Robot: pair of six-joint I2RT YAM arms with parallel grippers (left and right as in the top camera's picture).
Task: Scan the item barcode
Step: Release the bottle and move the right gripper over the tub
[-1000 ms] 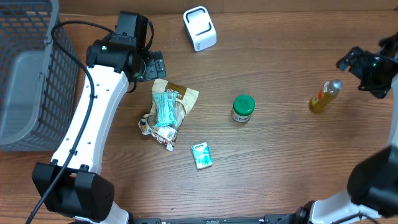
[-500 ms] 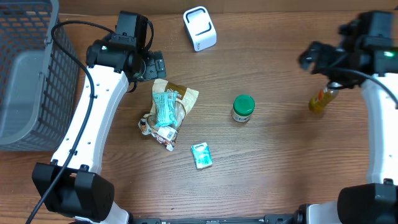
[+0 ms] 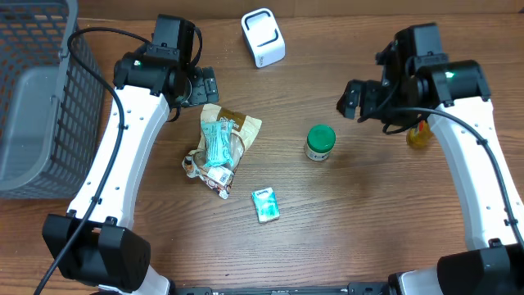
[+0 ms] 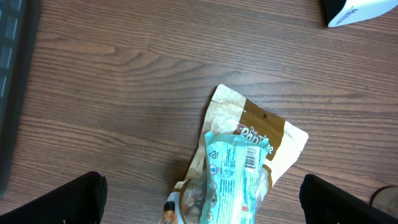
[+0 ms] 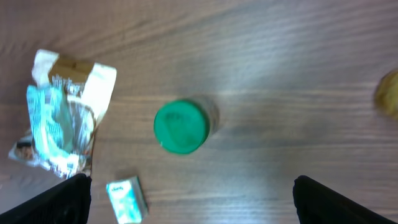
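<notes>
Stood at the reach step, nothing grasped. Poised the right gripper point(image 3: 354, 100), jaws spread and empty, near the green-lidded jar point(image 3: 320, 142) (upright, mid-table); left gripper point(image 3: 206, 86) likewise released. Needed next: descent, grasp, carry toward the white scanner point(image 3: 263, 37).

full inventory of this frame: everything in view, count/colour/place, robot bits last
Wire mesh basket: 1, grey, far left.
Boxy barcode scanner: 1, white, top centre.
Paper snack pouch: 1, brown and cream, left of centre.
Plastic packet: 1, teal, lying on the pouch.
Round-lidded jar: 1, green lid, centre.
Small flat pack: 1, teal, below centre.
Bottle: 1, yellow, right side, partly hidden by the right arm.
Wooden table: 1, brown, under everything.
Left gripper: 1, black, open, by the pouch's top edge.
Right gripper: 1, black, open, near the jar.
</notes>
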